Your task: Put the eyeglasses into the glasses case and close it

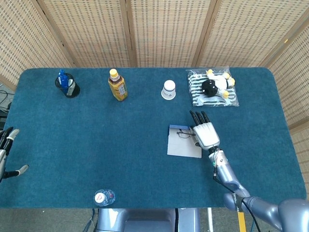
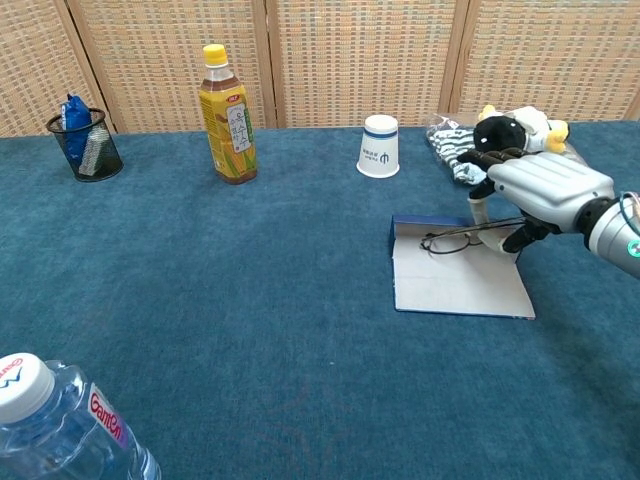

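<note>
The right hand (image 2: 535,188) hangs low over the far right corner of the open glasses case (image 2: 460,278), pinching the eyeglasses (image 2: 450,240) by one temple so the lenses lie on or just above the white lining, though contact is hard to judge. The left hand (image 1: 7,153) sits at the table's nine o'clock edge, fingers apart and holding nothing. A paper cup (image 2: 379,146) stands at the case's eleven o'clock.

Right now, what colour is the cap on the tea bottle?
Yellow. The bottle cap shows best in the chest view.
</note>
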`<act>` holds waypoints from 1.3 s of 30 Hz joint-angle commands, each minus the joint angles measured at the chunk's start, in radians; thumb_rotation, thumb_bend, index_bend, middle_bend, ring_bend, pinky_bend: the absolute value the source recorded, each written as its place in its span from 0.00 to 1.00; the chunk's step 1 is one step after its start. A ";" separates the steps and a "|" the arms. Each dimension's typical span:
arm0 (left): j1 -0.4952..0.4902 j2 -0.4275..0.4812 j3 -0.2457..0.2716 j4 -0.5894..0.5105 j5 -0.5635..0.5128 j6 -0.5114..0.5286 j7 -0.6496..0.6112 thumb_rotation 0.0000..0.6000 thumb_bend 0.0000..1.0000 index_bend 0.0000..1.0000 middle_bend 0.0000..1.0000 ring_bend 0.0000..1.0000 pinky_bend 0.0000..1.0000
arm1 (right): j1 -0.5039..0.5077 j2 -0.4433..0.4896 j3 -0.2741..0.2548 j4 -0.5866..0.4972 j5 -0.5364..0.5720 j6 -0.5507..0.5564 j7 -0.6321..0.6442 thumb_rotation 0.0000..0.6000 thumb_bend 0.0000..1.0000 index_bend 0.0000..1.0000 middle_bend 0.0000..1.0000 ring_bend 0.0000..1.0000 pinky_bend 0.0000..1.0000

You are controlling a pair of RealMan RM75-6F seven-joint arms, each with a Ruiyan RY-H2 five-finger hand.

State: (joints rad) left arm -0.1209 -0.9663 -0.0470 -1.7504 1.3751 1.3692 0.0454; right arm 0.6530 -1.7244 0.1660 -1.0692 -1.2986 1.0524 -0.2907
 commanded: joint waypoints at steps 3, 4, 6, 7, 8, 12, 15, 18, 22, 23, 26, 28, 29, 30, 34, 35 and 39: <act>0.000 0.000 0.000 -0.002 -0.001 -0.001 0.000 1.00 0.00 0.00 0.00 0.00 0.00 | 0.004 -0.009 0.003 0.000 0.000 0.001 -0.013 1.00 0.52 0.64 0.00 0.00 0.03; 0.000 0.001 0.000 -0.002 -0.002 -0.002 -0.001 1.00 0.00 0.00 0.00 0.00 0.00 | 0.005 -0.012 0.003 0.001 0.001 0.002 -0.016 1.00 0.52 0.64 0.00 0.00 0.03; -0.001 0.001 0.000 -0.002 -0.002 -0.002 -0.001 1.00 0.00 0.00 0.00 0.00 0.00 | 0.005 -0.019 0.006 0.003 0.005 0.002 -0.021 1.00 0.52 0.64 0.00 0.00 0.03; -0.001 0.001 0.000 -0.002 -0.001 -0.002 -0.001 1.00 0.00 0.00 0.00 0.00 0.00 | 0.006 -0.023 0.009 0.004 0.007 0.002 -0.023 1.00 0.52 0.64 0.00 0.00 0.03; -0.001 0.001 0.001 -0.002 0.000 -0.002 -0.001 1.00 0.00 0.00 0.00 0.00 0.00 | 0.007 -0.027 0.011 0.005 0.010 0.002 -0.025 1.00 0.52 0.64 0.00 0.00 0.03; 0.000 0.001 0.000 -0.002 0.000 0.000 -0.003 1.00 0.00 0.00 0.00 0.00 0.00 | 0.012 -0.042 0.017 0.009 0.019 -0.001 -0.042 1.00 0.52 0.64 0.00 0.00 0.03; 0.001 0.003 0.000 -0.001 -0.001 0.001 -0.007 1.00 0.00 0.00 0.00 0.00 0.00 | 0.015 -0.049 0.022 0.011 0.027 -0.005 -0.056 1.00 0.52 0.64 0.00 0.00 0.03; 0.001 0.004 -0.001 0.000 -0.001 0.001 -0.011 1.00 0.00 0.00 0.00 0.00 0.00 | 0.018 -0.051 0.027 0.009 0.032 -0.006 -0.064 1.00 0.52 0.64 0.00 0.00 0.03; -0.001 0.004 0.000 0.002 -0.002 -0.004 -0.012 1.00 0.00 0.00 0.00 0.00 0.00 | 0.021 -0.054 0.028 0.003 0.035 -0.009 -0.075 1.00 0.52 0.64 0.00 0.00 0.03; -0.001 0.004 0.000 0.002 -0.002 -0.004 -0.011 1.00 0.00 0.00 0.00 0.00 0.00 | 0.022 -0.055 0.028 0.003 0.036 -0.009 -0.078 1.00 0.51 0.64 0.00 0.00 0.03; -0.001 0.004 -0.001 0.001 -0.003 -0.004 -0.011 1.00 0.00 0.00 0.00 0.00 0.00 | 0.024 -0.057 0.030 0.001 0.038 -0.011 -0.083 1.00 0.43 0.63 0.00 0.00 0.03; 0.000 0.004 -0.001 0.000 -0.003 -0.002 -0.010 1.00 0.00 0.00 0.00 0.00 0.00 | 0.025 -0.057 0.032 -0.001 0.040 -0.012 -0.084 1.00 0.33 0.59 0.00 0.00 0.03; 0.000 0.004 -0.001 0.000 -0.003 -0.002 -0.009 1.00 0.00 0.00 0.00 0.00 0.00 | 0.025 -0.055 0.032 -0.003 0.041 -0.012 -0.083 1.00 0.31 0.58 0.00 0.00 0.03; 0.000 0.004 -0.001 0.000 -0.003 -0.001 -0.009 1.00 0.00 0.00 0.00 0.00 0.00 | 0.025 -0.054 0.032 -0.006 0.041 -0.014 -0.081 1.00 0.28 0.54 0.00 0.00 0.03; 0.000 0.004 0.000 0.000 -0.003 -0.002 -0.008 1.00 0.00 0.00 0.00 0.00 0.00 | 0.024 -0.047 0.032 -0.015 0.040 -0.015 -0.073 1.00 0.23 0.46 0.00 0.00 0.03; 0.000 0.004 0.000 0.000 -0.002 -0.002 -0.008 1.00 0.00 0.00 0.00 0.00 0.00 | 0.024 -0.046 0.031 -0.017 0.040 -0.015 -0.073 1.00 0.22 0.46 0.00 0.00 0.03; -0.001 0.003 0.000 0.000 -0.002 -0.003 -0.006 1.00 0.00 0.00 0.00 0.00 0.00 | 0.021 -0.043 0.027 -0.021 0.036 -0.012 -0.068 1.00 0.21 0.44 0.00 0.00 0.03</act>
State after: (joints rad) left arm -0.1216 -0.9631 -0.0466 -1.7507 1.3733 1.3666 0.0392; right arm 0.6740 -1.7674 0.1928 -1.0904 -1.2629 1.0401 -0.3589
